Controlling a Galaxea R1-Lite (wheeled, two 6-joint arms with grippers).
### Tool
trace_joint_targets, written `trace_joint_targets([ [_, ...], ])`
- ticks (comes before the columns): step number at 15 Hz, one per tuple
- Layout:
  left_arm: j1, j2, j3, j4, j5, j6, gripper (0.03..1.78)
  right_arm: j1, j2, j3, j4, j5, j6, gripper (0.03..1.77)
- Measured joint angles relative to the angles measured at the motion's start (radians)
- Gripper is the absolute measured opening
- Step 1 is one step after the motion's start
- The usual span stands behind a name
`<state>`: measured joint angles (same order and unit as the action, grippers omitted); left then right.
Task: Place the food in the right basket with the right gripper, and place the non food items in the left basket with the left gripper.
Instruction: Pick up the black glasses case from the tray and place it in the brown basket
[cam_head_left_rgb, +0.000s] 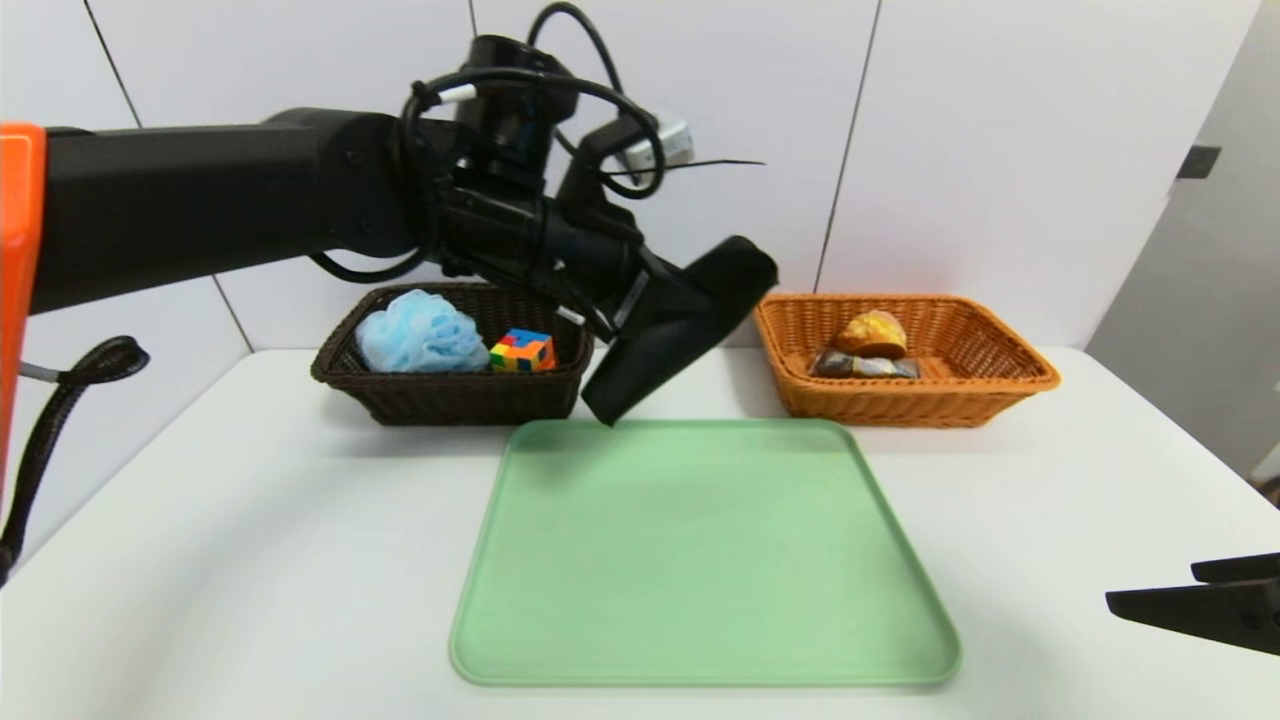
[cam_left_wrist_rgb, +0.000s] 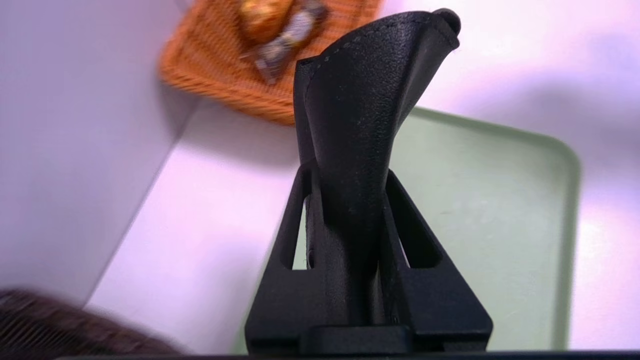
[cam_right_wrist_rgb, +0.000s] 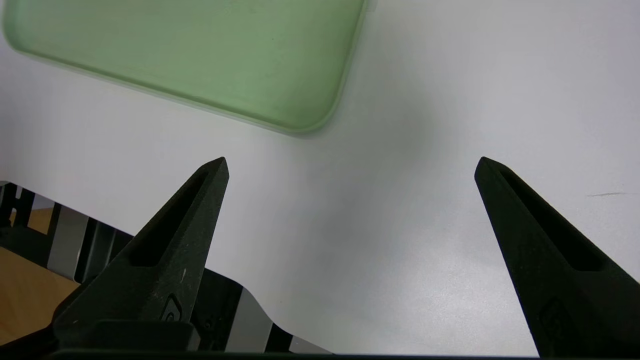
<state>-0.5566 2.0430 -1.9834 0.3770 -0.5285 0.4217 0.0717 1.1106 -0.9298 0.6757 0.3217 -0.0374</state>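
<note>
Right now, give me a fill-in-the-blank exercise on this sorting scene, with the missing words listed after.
1. The left gripper has its jaws shut on the black ____.
2. The blue bath pouf and the puzzle cube lie in the dark ____ basket.
3. The bun sits in the ____ basket.
4. The right gripper, jaws open, hangs over the white table beside the ____ tray.

Missing words: pouch; brown; orange; green
</note>
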Motion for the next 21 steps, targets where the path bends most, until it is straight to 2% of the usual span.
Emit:
trace_joint_targets([
  [6, 0.281, -0.028, 0.000, -0.062, 0.000, 0.033, 0.32, 0.000, -0.003, 0.009, -0.001, 0.001, -0.003, 1.70],
  [9, 0.359, 0.000, 0.000, -0.081, 0.030, 0.154, 0.32, 0.000, -0.005, 0.011, -0.001, 0.000, -0.003, 1.70],
  [11, 0.388, 0.033, 0.000, -0.114, 0.074, 0.231, 0.32, 0.000, -0.005, 0.012, 0.000, 0.001, -0.005, 1.70],
  [14, 0.399, 0.087, 0.000, -0.194, 0.105, 0.270, 0.32, 0.000, -0.005, 0.014, -0.001, 0.001, -0.005, 1.70],
  [21, 0.392, 0.151, 0.000, -0.190, 0.120, 0.294, 0.31, 0.000, 0.001, 0.017, -0.021, 0.002, -0.003, 1.70],
])
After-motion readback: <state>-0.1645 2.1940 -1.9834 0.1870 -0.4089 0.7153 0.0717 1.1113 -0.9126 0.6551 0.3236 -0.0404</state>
